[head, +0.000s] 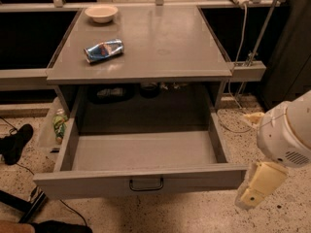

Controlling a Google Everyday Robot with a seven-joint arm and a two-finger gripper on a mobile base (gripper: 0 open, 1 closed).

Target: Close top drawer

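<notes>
camera view: top drawer (87,182) is pulled all the way out from under the front edge of the bench (160,47), a few items at the shadowed back inside, nothing in the way. its flat front runs parallel to the bench's front edge, with the dark loop handle (146,184) at the middle. closing travel is straight back toward the bench's rear edge, square to that long front.

my pincer (252,191) hangs off the right end of the drawer front, out past the bench's front right corner, a little lower than the front's top rim and not touching it. i cannot tell if it is spread or pressed together, and it holds nothing that i can see. from the pincer the handle lies to the left along the front, so my guess is i need to shift left to get in front of the panel, then push back near the centre so the drawer runs in straight and doesn't rack.

outward: a crushed can (103,50) lies on the bench top toward the left edge, and a bowl (101,13) sits near the rear left corner. both are clear of the drawer's path. a bottle (59,125) stands on the floor just beside the drawer's left wall, outside it.
</notes>
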